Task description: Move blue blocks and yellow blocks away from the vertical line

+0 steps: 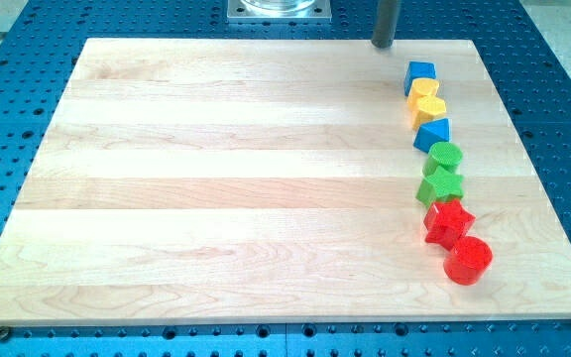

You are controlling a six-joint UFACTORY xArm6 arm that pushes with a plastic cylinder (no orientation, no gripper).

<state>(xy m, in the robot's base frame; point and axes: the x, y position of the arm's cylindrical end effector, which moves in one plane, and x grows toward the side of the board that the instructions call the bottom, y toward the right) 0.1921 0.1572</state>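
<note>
Eight blocks form a vertical line at the board's [216,198] three o'clock side: blue cube [420,76], two yellow blocks [425,89] [429,108] and blue block [432,132] head it, so my tip [383,45], bare rod without jaws, waits at their eleven o'clock, apart

We see a pale wooden board [246,178] made of long planks laid side by side, their grain running from left to right. It rests on a blue metal table [8,30] drilled with a regular grid of small holes, which shows on every side of the board. At the far edge, just beyond the board, a square silvery metal plate [279,10] sits on the table. Even, soft light falls over everything, with only faint shadows. We see no walls or windows.
</note>
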